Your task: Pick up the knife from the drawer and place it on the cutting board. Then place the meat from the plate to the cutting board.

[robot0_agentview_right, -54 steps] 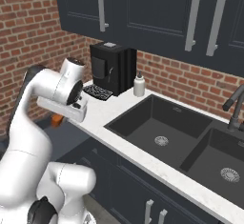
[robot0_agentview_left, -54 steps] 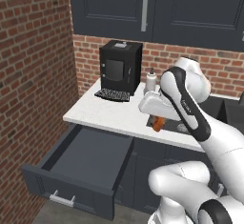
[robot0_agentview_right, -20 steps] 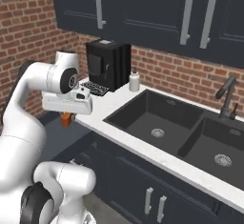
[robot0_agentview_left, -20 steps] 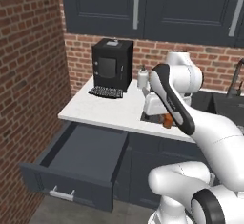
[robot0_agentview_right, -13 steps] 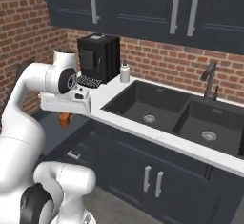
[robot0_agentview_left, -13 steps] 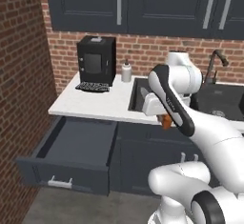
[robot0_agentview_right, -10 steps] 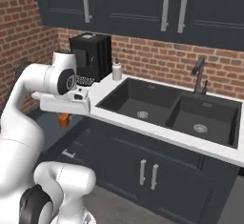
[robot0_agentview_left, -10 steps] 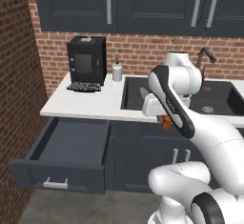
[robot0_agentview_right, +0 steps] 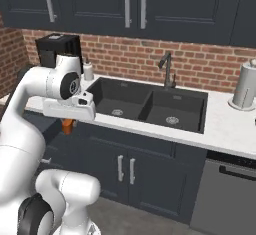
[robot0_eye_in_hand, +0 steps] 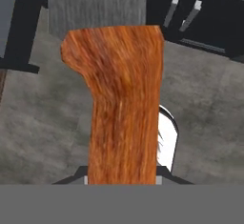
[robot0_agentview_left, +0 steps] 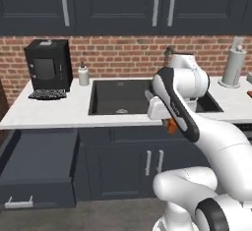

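Hand point(robot0_agentview_left: 170, 126) grips knife point(robot0_eye_in_hand: 121, 104) over grey floor point(robot0_eye_in_hand: 43, 123), w/ drawer point(robot0_agentview_left: 37, 168) open.

Kitchen: sink point(robot0_agentview_right: 150, 104), brick backsplash point(robot0_agentview_left: 123, 58), dark cabinets point(robot0_agentview_right: 125, 9).

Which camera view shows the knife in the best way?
The hand view: the knife rises large between the gripper's jaws, its orange wooden handle plain. The left base view shows a small orange bit below the hand; the right base view shows the same.
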You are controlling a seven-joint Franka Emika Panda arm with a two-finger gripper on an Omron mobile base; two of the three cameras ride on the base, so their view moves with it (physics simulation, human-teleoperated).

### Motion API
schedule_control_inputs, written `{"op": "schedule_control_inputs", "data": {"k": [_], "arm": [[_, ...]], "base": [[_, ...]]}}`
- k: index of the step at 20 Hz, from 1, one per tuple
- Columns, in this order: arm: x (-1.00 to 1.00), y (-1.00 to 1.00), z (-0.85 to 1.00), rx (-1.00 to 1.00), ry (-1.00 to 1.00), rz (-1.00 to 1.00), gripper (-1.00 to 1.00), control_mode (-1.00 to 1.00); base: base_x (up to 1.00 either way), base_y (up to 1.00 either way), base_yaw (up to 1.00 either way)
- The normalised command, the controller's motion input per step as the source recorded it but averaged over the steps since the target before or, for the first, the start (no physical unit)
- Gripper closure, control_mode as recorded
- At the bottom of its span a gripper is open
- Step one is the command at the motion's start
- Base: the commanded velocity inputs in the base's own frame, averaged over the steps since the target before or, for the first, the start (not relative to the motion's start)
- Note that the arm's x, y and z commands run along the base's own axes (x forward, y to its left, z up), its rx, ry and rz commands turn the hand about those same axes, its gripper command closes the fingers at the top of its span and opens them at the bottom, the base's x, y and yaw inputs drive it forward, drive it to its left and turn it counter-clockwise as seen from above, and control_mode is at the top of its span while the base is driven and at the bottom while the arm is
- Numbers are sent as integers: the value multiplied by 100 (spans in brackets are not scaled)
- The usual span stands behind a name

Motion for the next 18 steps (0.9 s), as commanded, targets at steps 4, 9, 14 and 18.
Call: {"op": "schedule_control_inputs", "data": {"k": [4, 9, 14, 18], "arm": [[0, 0, 0, 0, 0, 0, 100, 100], [0, 0, 0, 0, 0, 0, 100, 100], [0, 0, 0, 0, 0, 0, 100, 100], [0, 0, 0, 0, 0, 0, 100, 100]], "base": [[0, -81, -9], [0, -84, 0], [0, -76, 0], [1, -83, 0]]}}
